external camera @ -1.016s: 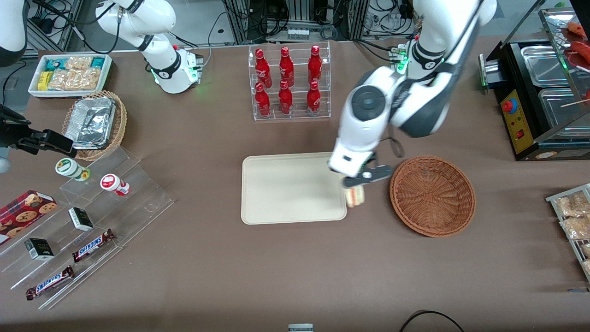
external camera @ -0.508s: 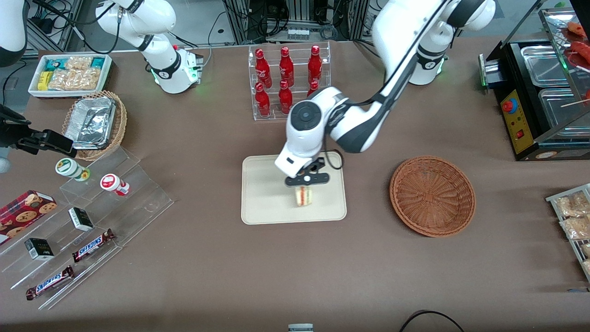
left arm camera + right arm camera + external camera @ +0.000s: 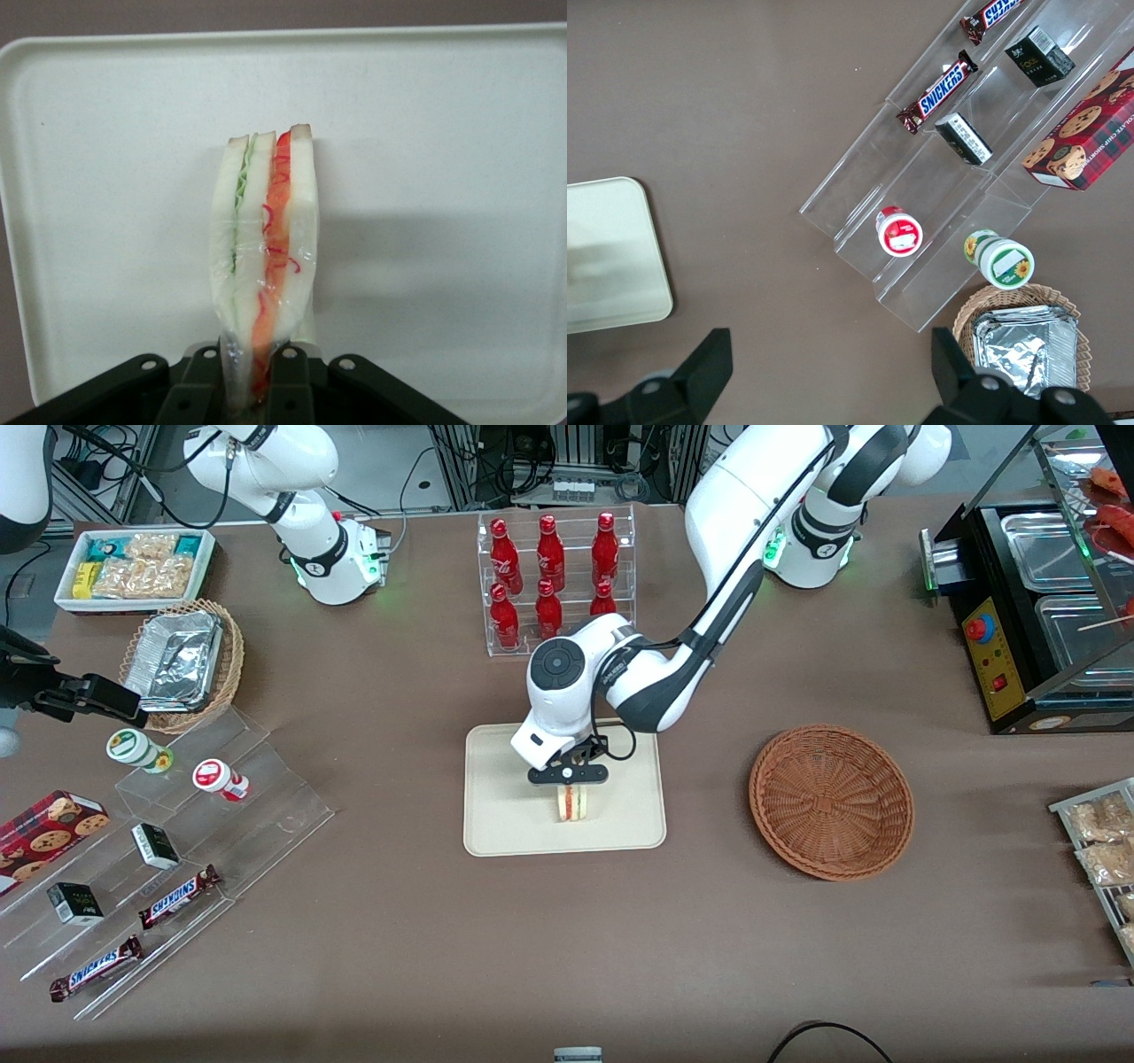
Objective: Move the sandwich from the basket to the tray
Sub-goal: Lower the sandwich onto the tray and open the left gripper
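Observation:
The sandwich (image 3: 571, 803) (image 3: 264, 257), a clear-wrapped wedge of white bread with green and red-orange layers, hangs upright over the middle of the cream tray (image 3: 505, 797) (image 3: 443, 177). My left gripper (image 3: 568, 777) (image 3: 252, 381) is shut on its narrow end, black fingers (image 3: 290, 376) pinching the wrap. Whether the sandwich touches the tray surface cannot be told. The reddish-brown wicker basket (image 3: 831, 801) stands beside the tray toward the working arm's end, with nothing in it.
A clear rack of red bottles (image 3: 554, 584) stands farther from the front camera than the tray. Toward the parked arm's end are a tan basket with a foil tray (image 3: 182, 662), a white snack box (image 3: 137, 567) and a clear stepped stand (image 3: 177, 850) with snacks. A black warmer (image 3: 1036, 611) stands at the working arm's end.
The gripper carried the sandwich from between basket and tray to over the tray's middle, and it hangs lower now. The basket has not moved.

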You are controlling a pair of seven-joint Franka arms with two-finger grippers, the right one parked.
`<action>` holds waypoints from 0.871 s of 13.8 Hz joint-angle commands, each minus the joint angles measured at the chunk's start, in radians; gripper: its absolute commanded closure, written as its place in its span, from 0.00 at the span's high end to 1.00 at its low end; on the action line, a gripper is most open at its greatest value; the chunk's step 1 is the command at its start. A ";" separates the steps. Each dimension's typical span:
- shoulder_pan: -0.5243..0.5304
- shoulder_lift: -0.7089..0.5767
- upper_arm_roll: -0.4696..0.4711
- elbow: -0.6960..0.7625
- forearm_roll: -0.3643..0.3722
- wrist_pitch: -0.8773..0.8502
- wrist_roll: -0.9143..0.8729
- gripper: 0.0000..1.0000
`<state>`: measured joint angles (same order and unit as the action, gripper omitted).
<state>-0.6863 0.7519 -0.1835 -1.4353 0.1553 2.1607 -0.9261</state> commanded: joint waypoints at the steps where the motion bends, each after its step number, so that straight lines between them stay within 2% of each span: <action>1: -0.033 0.036 0.015 0.035 0.021 0.025 -0.011 0.00; 4: -0.045 0.046 0.016 0.035 0.047 0.027 -0.014 0.01; 5: -0.045 0.046 0.016 0.035 0.049 0.027 -0.013 0.62; 6: -0.045 0.046 0.016 0.033 0.050 0.027 -0.011 0.99; 12: -0.032 -0.052 0.019 0.033 0.043 0.007 -0.025 1.00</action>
<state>-0.7133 0.7595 -0.1744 -1.3959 0.1897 2.1877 -0.9264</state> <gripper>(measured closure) 0.189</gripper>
